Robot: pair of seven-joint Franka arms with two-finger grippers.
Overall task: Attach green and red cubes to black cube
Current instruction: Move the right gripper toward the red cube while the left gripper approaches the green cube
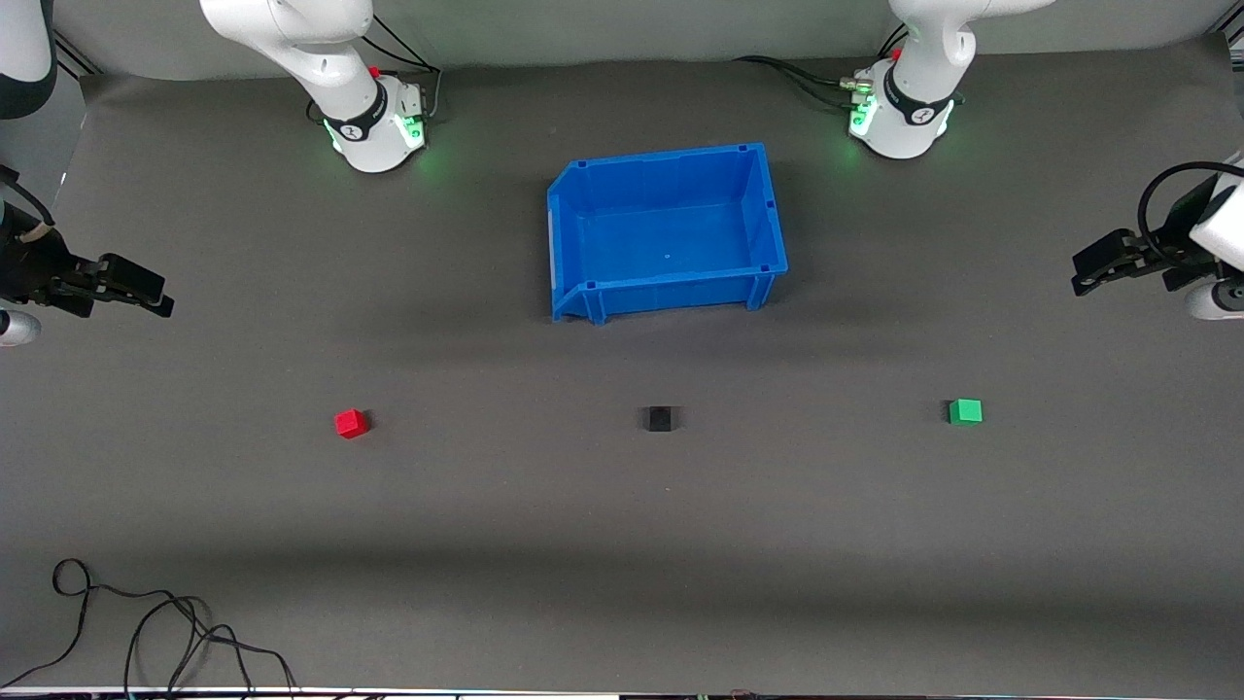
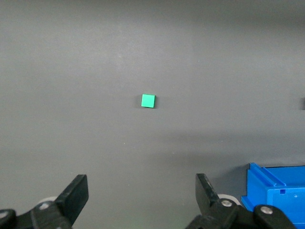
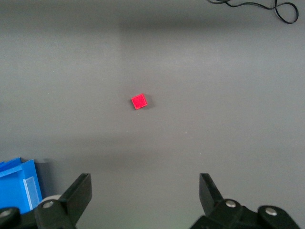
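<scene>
Front view first: we've got three tiny cubes strung out in a row on the grey mat [image 1: 622, 544], all nearer the camera than the blue bin [image 1: 768, 209]. The black cube [image 1: 660, 418] sits in the middle, the red cube [image 1: 351, 423] is well off toward the right arm's end of the table, and the green cube [image 1: 965, 411] is well off toward the left arm's end. None of them touch. Our left gripper [image 1: 1081, 272] hangs at the left arm's edge of the table, and the right gripper [image 1: 163, 297] hangs at the right arm's edge, both up over bare mat. From the wrist views we see both sets of fingers spread wide with nothing between them: the left gripper [image 2: 142, 193] looks down at the green cube [image 2: 148, 100], the right gripper [image 3: 145, 191] at the red cube [image 3: 139, 101]. A loose black cable [image 1: 146, 622] lies curled at the mat's near edge.
</scene>
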